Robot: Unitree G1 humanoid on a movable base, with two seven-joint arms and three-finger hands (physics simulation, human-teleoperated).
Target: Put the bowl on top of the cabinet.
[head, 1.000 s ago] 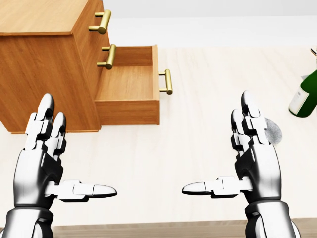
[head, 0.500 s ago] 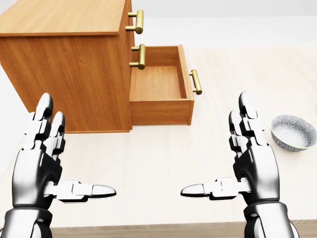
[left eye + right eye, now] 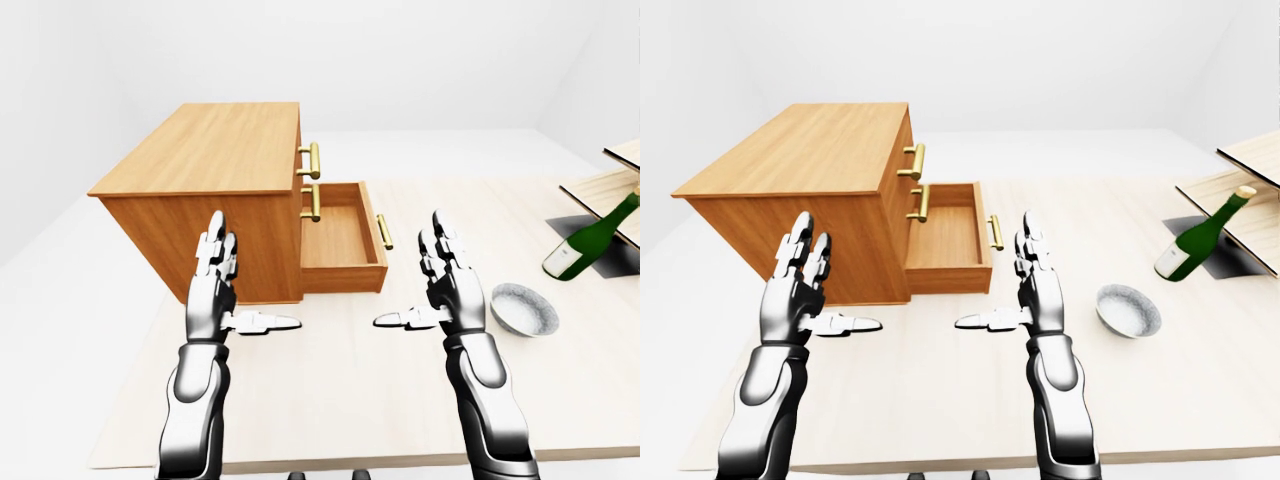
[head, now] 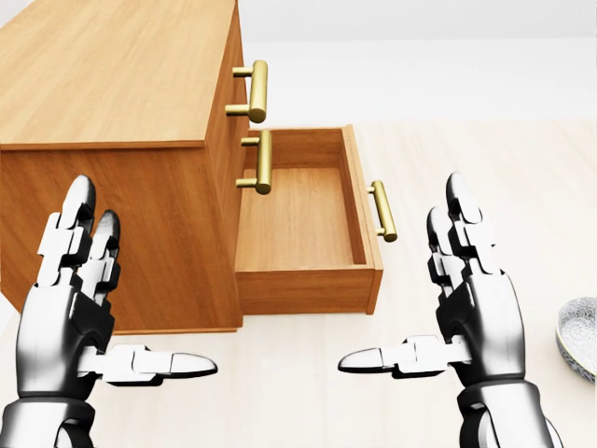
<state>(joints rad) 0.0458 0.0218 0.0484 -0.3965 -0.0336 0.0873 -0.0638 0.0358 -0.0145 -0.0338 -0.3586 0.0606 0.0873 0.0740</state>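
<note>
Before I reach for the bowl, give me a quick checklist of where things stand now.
1. Right hand open, holding nothing: ok.
2. Left hand open, holding nothing: ok.
3. Bowl upright on the table, to the right of the right hand, not yet touched: ok.
4. Cabinet top bare for the bowl: ok.
5. Bottom drawer open, sticking out below the top: not ok if it blocks the approach.
6. Bottle leaning, apart from the bowl: ok.
</note>
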